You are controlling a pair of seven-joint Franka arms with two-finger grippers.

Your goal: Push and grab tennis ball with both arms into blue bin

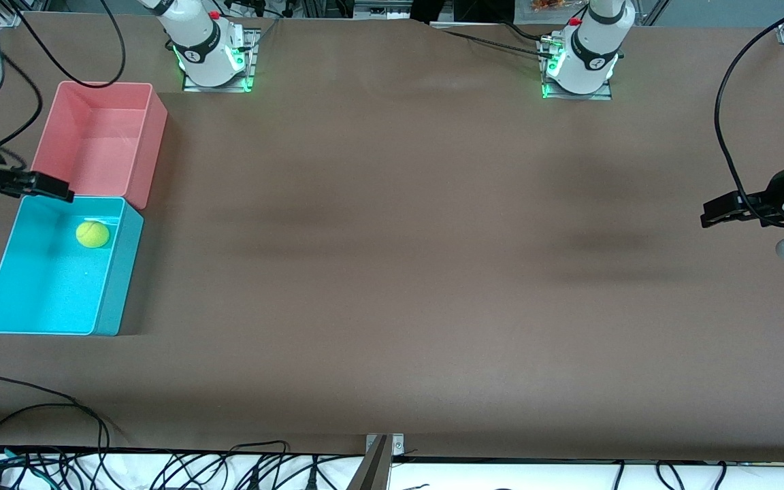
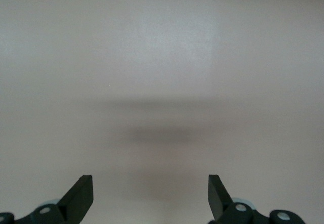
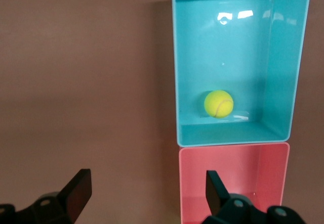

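In the front view the tennis ball (image 1: pixel 92 234), small, fuzzy and yellow-green, lies on the floor of the blue bin (image 1: pixel 116 272), in the part of the bin farther from the front camera and close to the wall it shares with the pink bin (image 1: pixel 150 143). The blue bin is a bright cyan tub with straight walls and a pale rim; it sits at the right arm's end of the brown table (image 1: pixel 392 272), touching the pink bin, which stands farther from the front camera. The right gripper (image 1: pixel 52 187) hangs over the seam where the two bins meet, holding nothing. The left gripper (image 1: pixel 722 211) hangs over bare table at the left arm's end, well apart from the bins, also empty. In the left wrist view the left gripper (image 2: pixel 150 196) shows two dark fingers (image 2: pixel 81 196) spread wide apart above plain table with a soft shadow on it. In the right wrist view the right gripper (image 3: pixel 148 193) likewise has its fingers (image 3: pixel 78 191) spread wide, with nothing between them; past them the ball (image 3: pixel 218 103) shows a faint curved seam and rests near the blue bin's (image 3: pixel 235 138) wall next to the pink bin (image 3: pixel 187 183), with bright glints on the tub's glossy floor.
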